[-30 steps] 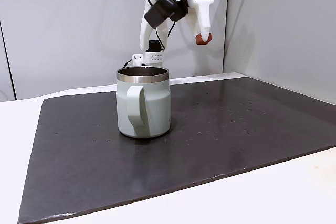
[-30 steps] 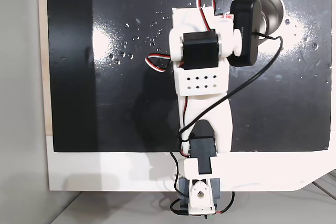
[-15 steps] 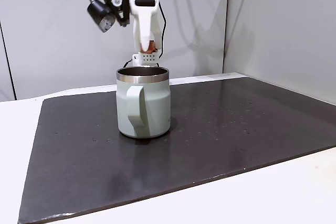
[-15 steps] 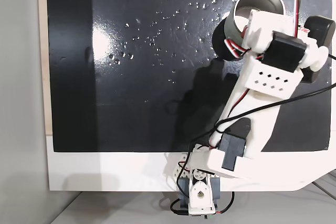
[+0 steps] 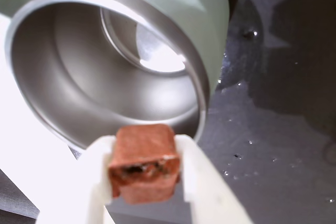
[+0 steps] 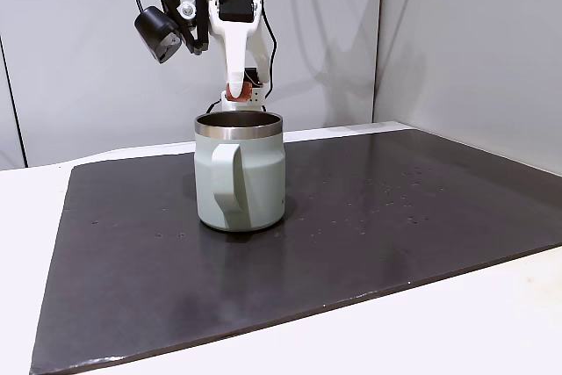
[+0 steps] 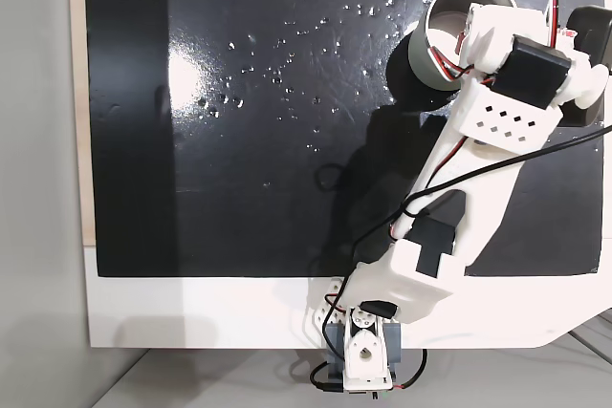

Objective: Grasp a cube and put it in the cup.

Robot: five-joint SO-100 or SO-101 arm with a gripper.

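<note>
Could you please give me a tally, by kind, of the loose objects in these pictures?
Cubes: 1, the terracotta cube, clamped in the gripper above the mug's mouth.
Mugs: 1, the sage-green mug, upright on the dark mat.
Total: 2.

White table (image 6: 26, 217) w/ dark mat (image 6: 395, 217) on it; cup (image 6: 240, 171) upright on mat.

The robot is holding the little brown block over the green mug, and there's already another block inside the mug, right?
Not quite. The wrist view shows the sage-green mug with its steel inside bare. The gripper does hold the small reddish-brown cube above it.
</note>
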